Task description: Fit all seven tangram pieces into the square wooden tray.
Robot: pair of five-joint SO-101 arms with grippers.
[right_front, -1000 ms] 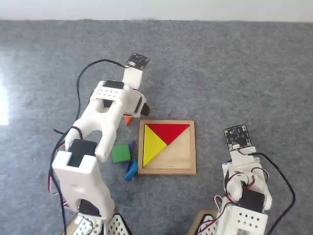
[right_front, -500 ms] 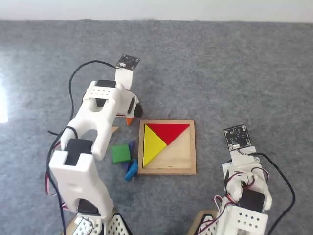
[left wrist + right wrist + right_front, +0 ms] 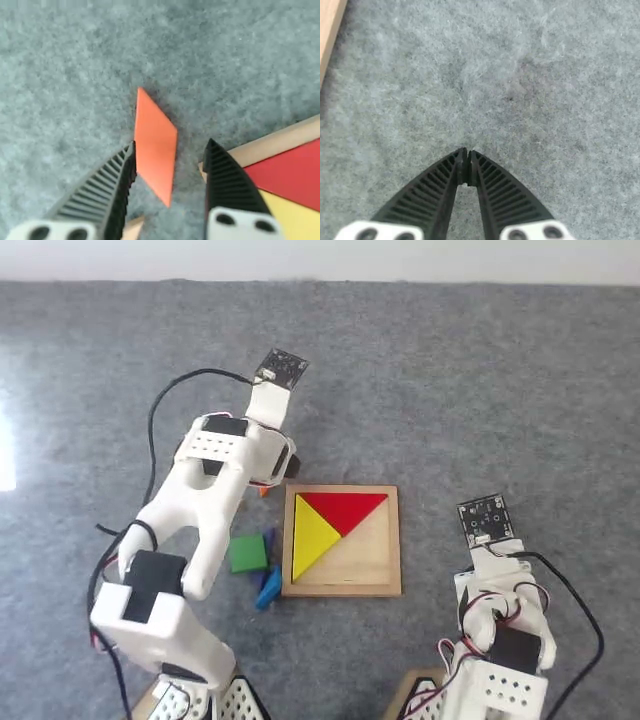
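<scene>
One shift: left end effector (image 3: 170,144), spread over orange parallelogram (image 3: 155,145), nearer tray (image 3: 392,540); right end effector (image 3: 467,151) pinched together.

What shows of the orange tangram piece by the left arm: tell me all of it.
The orange piece is a flat, smooth parallelogram in one plain colour; its material is unclear. It lies flat on the grey felt-like mat, just off a corner of the wooden tray and apart from it. The left end effector stands open astride it. One fingertip sits at its edge, contact uncertain.

Grey felt table (image 3: 480,390) with wooden tray (image 3: 372,550), orange parallelogram (image 3: 155,145), green square (image 3: 247,553)
</scene>
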